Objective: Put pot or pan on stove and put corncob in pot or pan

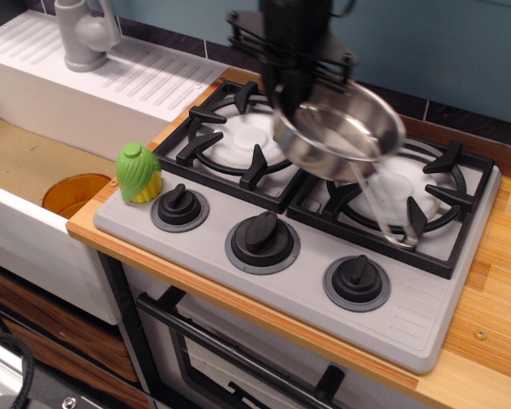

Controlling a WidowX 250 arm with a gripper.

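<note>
Two burners lie under us, and the whole question is which one sits below our fingers. Our gripper [291,100] is clamped on the far-left rim of the pan [339,132]; the fingertips themselves are hidden behind the rim and blurred, so we judge the hold from the pan hanging in the air with nothing else to carry it. The pan is tilted, its right edge lower, and its bowl spreads away from the fingers to the right. Its wire handle [376,211] runs long and thin from the rim down and to the right of the fingers, its loop end over the right burner [426,189], though we cannot tell if it touches the grate. The left burner [230,141] is just left of and below the fingers, so the pan hangs between the two, over the divide on the stove [307,285]. The corncob [138,173] stands upright well to the left of the fingers and nearer the camera, at the stove's left edge beside the first knob [179,204], untouched. We judge that setting down calls for levelling the pan over one grate.
</note>
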